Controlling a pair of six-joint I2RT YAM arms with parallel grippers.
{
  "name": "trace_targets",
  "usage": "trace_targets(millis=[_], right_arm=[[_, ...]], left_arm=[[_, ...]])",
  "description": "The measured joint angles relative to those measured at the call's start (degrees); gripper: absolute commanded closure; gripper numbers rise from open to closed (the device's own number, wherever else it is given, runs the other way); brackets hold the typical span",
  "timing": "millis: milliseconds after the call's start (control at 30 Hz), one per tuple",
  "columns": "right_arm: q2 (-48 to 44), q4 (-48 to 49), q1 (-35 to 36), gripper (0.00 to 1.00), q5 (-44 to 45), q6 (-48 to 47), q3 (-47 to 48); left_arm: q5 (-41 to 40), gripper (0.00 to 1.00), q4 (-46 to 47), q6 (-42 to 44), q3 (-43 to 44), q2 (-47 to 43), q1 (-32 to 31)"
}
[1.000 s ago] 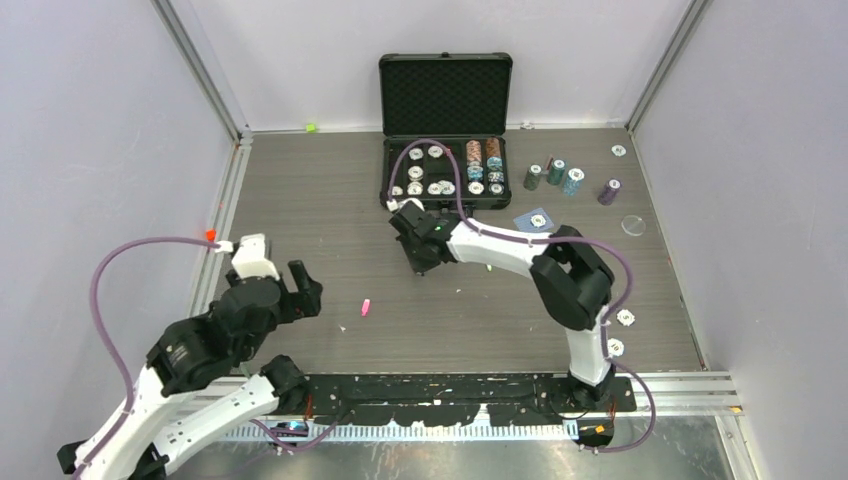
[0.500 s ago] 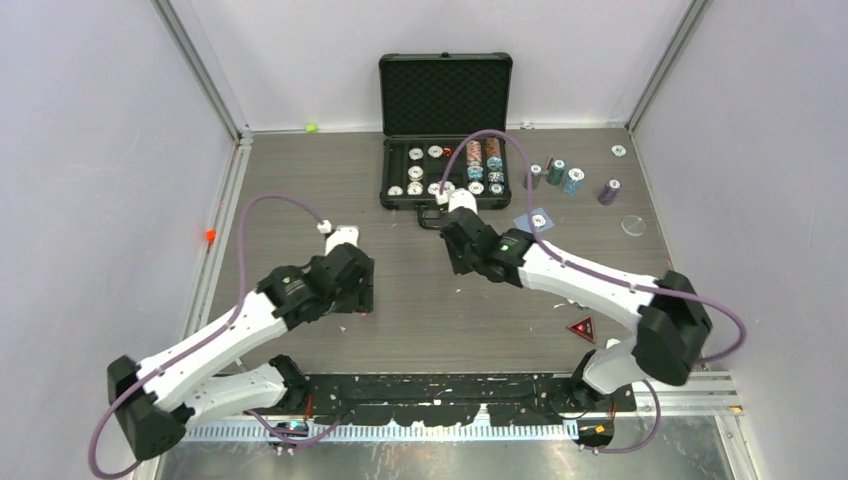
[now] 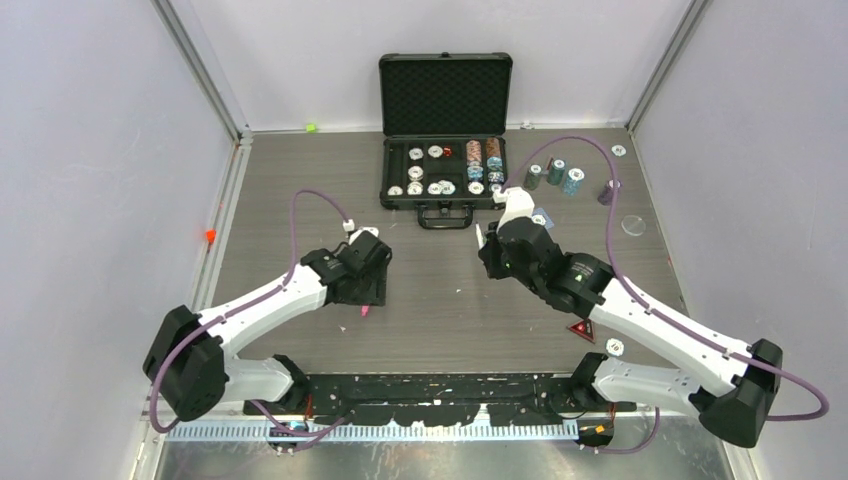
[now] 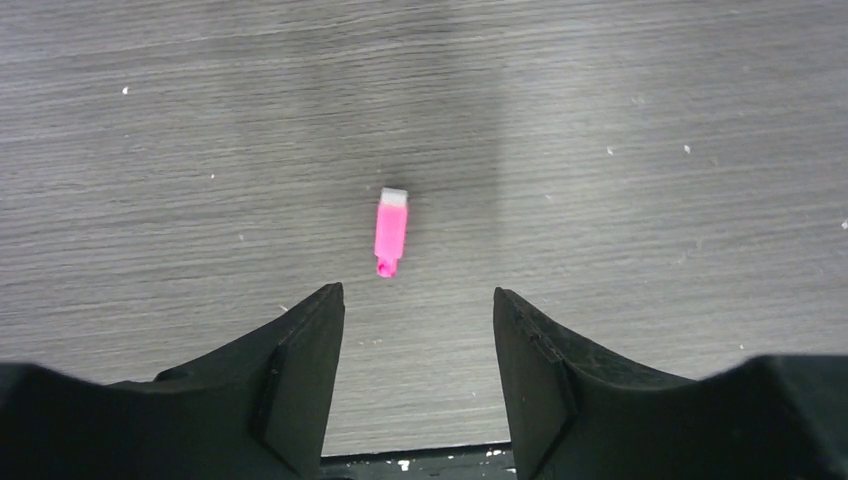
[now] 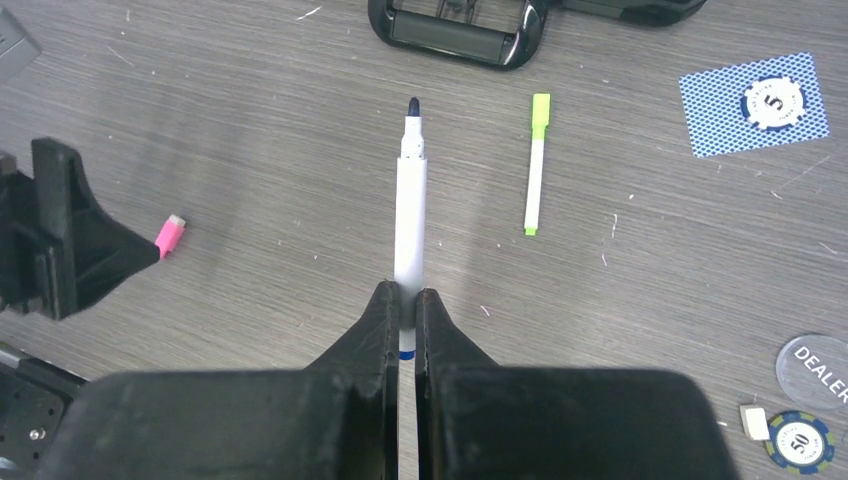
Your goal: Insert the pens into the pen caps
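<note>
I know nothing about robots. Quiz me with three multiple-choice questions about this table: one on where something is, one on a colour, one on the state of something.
1. Where does the pink cap lie?
A. inside a cup
B. on the table, just ahead of the left fingers
C. on a shelf

2. What colour is the barrel of the pen in the right fingers?
A. white
B. red
C. yellow

3. How do the left fingers stand?
A. pressed tight together
B. apart, with nothing between them
C. clamped on a pen

Answers:
1 B: the left wrist view shows the cap flat on the wood grain, beyond the two fingertips.
2 A: the right wrist view shows a white barrel with a dark tip.
3 B: bare table shows through the gap between them.
</note>
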Motion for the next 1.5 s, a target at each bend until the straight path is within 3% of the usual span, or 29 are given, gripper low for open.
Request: trace_targets(millis=[200, 667, 900, 1000, 1133, 1300, 1500], right_arm=[[-4.33, -1.88, -0.17, 1.00, -0.46, 0.70, -1.79], [-4.92, -2.19, -0.17, 1.00, -4.09, 1.09, -1.97], [-5.57, 1.27, -0.17, 1.00, -8.72, 1.09, -4.59], [-7.04, 4.50, -0.17, 1.00, -11.45, 1.09, -7.54], [-8.63, 9.64, -0.17, 1.00, -15.19, 1.14, -10.60], [-9.84, 16.41, -0.17, 1.00, -21.77, 1.49, -13.46], [-10.23, 24.70, -0.17, 1.00, -30.36, 2.29, -14.73]], left_arm=[[3.76, 0.49, 3.56, 1.16, -2.97, 2.93, 4.83], [6.93, 0.60, 8.00, 3.10, -3.61, 11.21, 7.10], [7.50, 0.34, 8.50, 3.56, -4.04, 10.78, 7.21], [9.05, 0.33, 8.57, 3.69, -5.05, 5.35, 7.21], [12.68, 0.32, 9.86, 3.50, -5.44, -8.26, 7.21], [19.93, 0.31, 17.99, 0.61, -6.71, -24.72, 7.21], [28.87, 0.36, 31.19, -6.60, -10.01, -29.77, 7.21]])
